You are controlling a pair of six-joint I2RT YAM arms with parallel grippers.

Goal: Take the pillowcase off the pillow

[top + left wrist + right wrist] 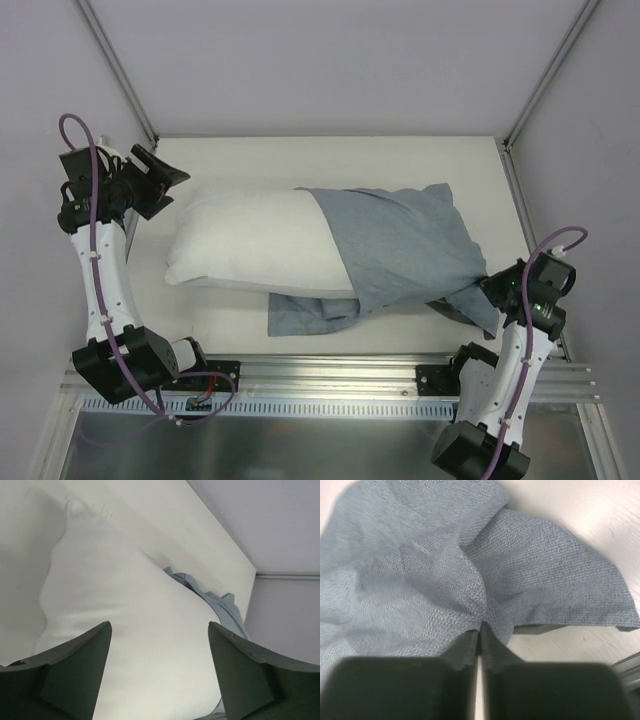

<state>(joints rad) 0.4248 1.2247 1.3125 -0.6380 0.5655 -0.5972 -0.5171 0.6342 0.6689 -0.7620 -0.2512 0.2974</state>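
Note:
The white pillow [250, 240] lies across the table, its left half bare. The blue-grey pillowcase [400, 250] covers its right half and trails toward the front right. My right gripper [497, 290] is shut on a bunched fold of the pillowcase [445, 570] at its front right corner; the jaws pinch the cloth at the tips [479, 626]. My left gripper [165, 180] is open and empty, just off the pillow's far left end. In the left wrist view the pillow [135, 630] fills the space between the spread fingers [80, 665], with the pillowcase [220, 605] beyond.
A flap of pillowcase [300, 315] lies on the white table [330, 155] in front of the pillow. Metal frame posts [120, 70] rise at both back corners. A metal rail [330, 375] runs along the near edge.

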